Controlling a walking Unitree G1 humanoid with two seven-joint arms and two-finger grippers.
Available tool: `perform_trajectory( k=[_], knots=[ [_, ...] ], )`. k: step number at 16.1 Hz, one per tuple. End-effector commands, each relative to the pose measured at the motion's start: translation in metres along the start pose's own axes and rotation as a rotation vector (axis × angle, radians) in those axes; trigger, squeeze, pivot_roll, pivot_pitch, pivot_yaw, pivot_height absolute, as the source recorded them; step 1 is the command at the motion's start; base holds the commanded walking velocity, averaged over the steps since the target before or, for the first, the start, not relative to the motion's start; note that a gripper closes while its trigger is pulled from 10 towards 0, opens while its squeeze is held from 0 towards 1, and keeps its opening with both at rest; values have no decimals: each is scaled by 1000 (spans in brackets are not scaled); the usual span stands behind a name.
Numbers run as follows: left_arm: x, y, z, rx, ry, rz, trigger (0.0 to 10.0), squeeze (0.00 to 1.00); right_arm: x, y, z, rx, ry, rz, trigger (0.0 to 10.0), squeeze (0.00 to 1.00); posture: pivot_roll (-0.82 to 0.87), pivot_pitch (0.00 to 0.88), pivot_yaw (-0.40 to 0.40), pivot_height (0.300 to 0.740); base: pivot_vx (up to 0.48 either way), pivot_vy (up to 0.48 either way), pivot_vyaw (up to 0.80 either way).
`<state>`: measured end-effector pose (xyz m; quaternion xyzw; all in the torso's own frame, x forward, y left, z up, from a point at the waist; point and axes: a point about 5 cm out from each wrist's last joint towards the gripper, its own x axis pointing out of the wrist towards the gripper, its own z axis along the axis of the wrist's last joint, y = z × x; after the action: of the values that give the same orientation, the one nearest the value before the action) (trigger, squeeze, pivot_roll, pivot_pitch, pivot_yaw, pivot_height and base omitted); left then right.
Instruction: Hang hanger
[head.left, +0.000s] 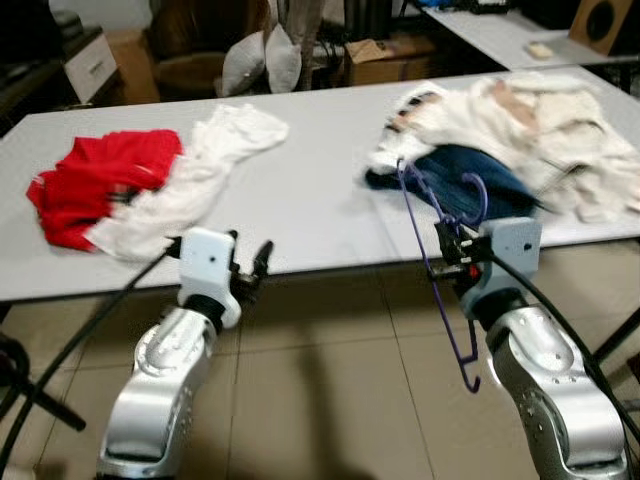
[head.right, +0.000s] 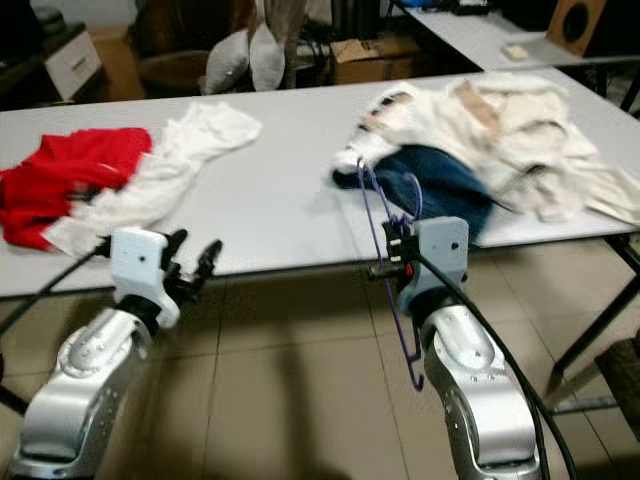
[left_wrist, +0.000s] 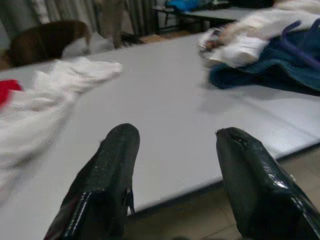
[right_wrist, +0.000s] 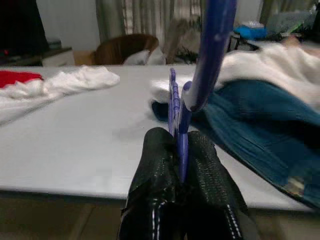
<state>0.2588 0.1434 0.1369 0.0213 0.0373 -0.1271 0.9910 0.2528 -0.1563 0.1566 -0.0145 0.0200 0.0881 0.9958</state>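
A thin purple plastic hanger (head.left: 440, 262) hangs at the front edge of the pale grey worktop (head.left: 300, 190), pinched between the right gripper's (right_wrist: 181, 145) 2 textured black fingers. Behind it lie a dark blue garment (head.left: 470, 185) and rumpled white clothes (head.left: 530, 125). The left gripper (left_wrist: 175, 150) hovers, fingers parted, near white (head.left: 195, 180) and red cloth (head.left: 95, 185).

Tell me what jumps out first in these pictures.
The purple hanger pinched in the right gripper at the table's near edge stands out. Behind it lies a heap of white clothes over a blue garment; a red garment lies at the table's left. The left gripper is open, holding nothing.
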Motion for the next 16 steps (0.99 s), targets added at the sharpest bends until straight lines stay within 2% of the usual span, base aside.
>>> perform_trajectory(
  k=[1,5,7,8,9,10,12,16],
  knots=[
    [3,-4,5,-11,-23,-10,10000,490,0,1,4,-12,-20,10,10000,0,-137,0,95,740,0,-360,0],
    [2,-5,6,-23,-31,-12,10000,482,0,4,4,-14,-15,58,10000,0,-140,0,80,740,0,-310,0],
    [0,-7,3,-10,-31,4,10000,471,-1,3,0,-63,17,62,10000,0,-143,0,70,740,0,-129,0],
    [-1,-7,1,-26,-19,13,10000,420,0,1,-2,-78,31,50,10000,0,-142,0,67,740,0,0,0],
    [-1,-7,-1,-8,-5,30,10000,298,0,-2,-4,-90,41,42,10000,0,-142,0,65,740,0,0,0],
    [-2,-8,-1,-8,-12,5,10000,329,1,-3,-3,-93,37,43,10000,0,-143,0,64,740,0,0,0],
    [-2,-6,1,-89,-20,-2,10000,1000,2,-2,-1,-94,26,44,10000,0,-145,0,65,740,0,0,0],
    [0,2,10,-64,-76,54,10000,1000,3,2,-1,-101,22,82,10000,0,-144,0,71,740,0,0,0]
  ],
)
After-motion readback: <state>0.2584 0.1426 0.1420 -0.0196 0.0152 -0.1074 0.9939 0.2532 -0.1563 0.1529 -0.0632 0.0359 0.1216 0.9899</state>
